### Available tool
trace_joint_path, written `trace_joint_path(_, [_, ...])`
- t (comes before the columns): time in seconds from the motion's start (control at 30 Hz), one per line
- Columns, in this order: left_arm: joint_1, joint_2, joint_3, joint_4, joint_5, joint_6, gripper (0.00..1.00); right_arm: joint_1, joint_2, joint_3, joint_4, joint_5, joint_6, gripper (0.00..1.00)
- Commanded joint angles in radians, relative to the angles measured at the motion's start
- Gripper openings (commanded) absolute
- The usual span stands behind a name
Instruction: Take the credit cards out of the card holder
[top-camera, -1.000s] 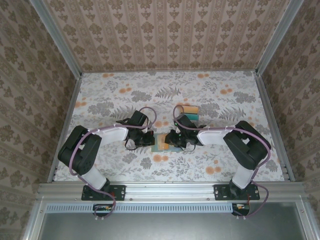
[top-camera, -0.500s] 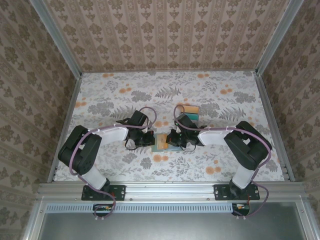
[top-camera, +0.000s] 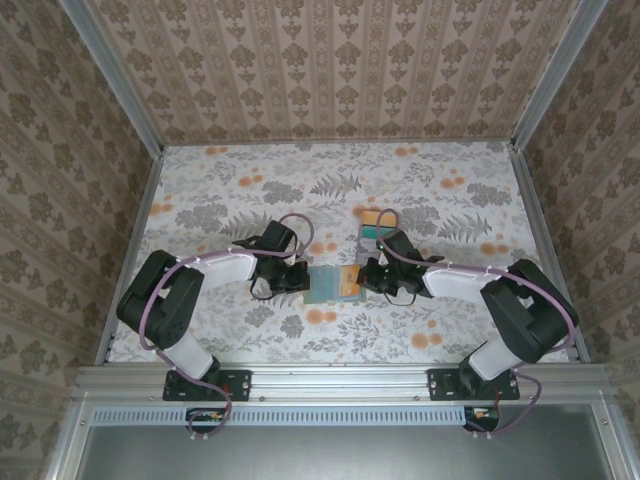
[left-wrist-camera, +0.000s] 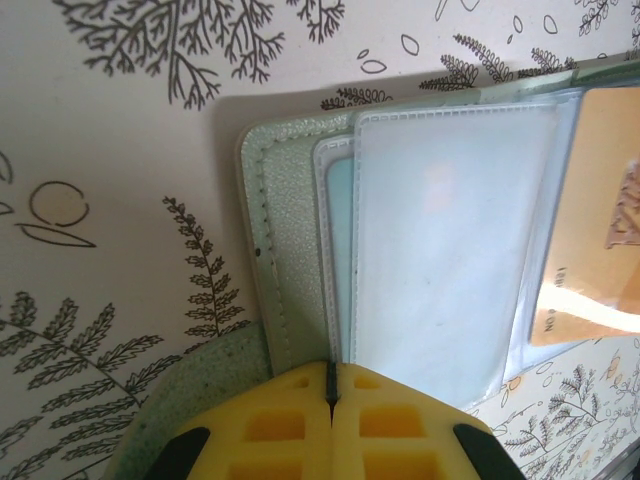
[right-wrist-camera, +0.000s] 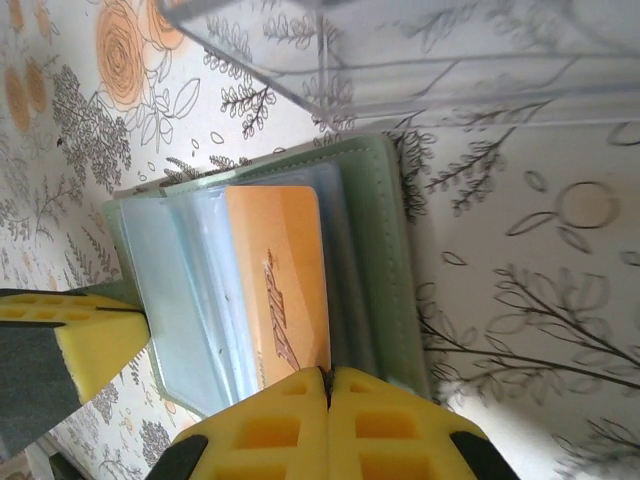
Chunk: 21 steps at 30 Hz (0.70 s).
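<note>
The pale green card holder (top-camera: 322, 285) lies open on the flowered table between my two grippers. Its clear sleeves (left-wrist-camera: 450, 230) face up inside the green cover (left-wrist-camera: 285, 250). My left gripper (top-camera: 300, 280) is shut on the holder's left edge, its jaws (left-wrist-camera: 331, 375) pressed together at the sleeve's border. An orange credit card (right-wrist-camera: 275, 270) lies across the sleeves, by the holder's right flap (right-wrist-camera: 385, 230). My right gripper (right-wrist-camera: 327, 380) is shut on that card's near edge. From above, the orange card (top-camera: 349, 282) sits right beside the right gripper (top-camera: 365, 280).
Behind the right gripper, a stack of orange and teal cards (top-camera: 378, 226) rests in a clear plastic box (right-wrist-camera: 400, 70), close to the holder's far side. Metal rails and papered walls enclose the table (top-camera: 200, 190).
My right gripper has closed, and its arm has swung out to the right. The orange card now shows at the holder's right side. The left arm has stayed put.
</note>
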Motion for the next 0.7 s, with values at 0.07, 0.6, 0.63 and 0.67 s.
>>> trace_joint_path(0.07, [0.001,0.028,0.008,-0.047,-0.005,0.02,0.0,-0.022,-0.086,-0.011,-0.131,0.048,-0.074,0.0])
trace_joint_path(0.6, [0.049,-0.146,0.056,-0.059,-0.017,0.026,0.33,-0.047,-0.236,0.391,-0.62,0.197,-0.728,0.0])
trace_joint_path(0.63, [0.052,-0.165,0.059,-0.055,-0.019,0.026,0.42,-0.049,-0.228,0.416,-0.638,0.225,-0.787,0.0])
trace_joint_path(0.67, [0.054,-0.185,0.061,-0.055,-0.022,0.025,0.53,-0.049,-0.216,0.438,-0.648,0.25,-0.85,0.0])
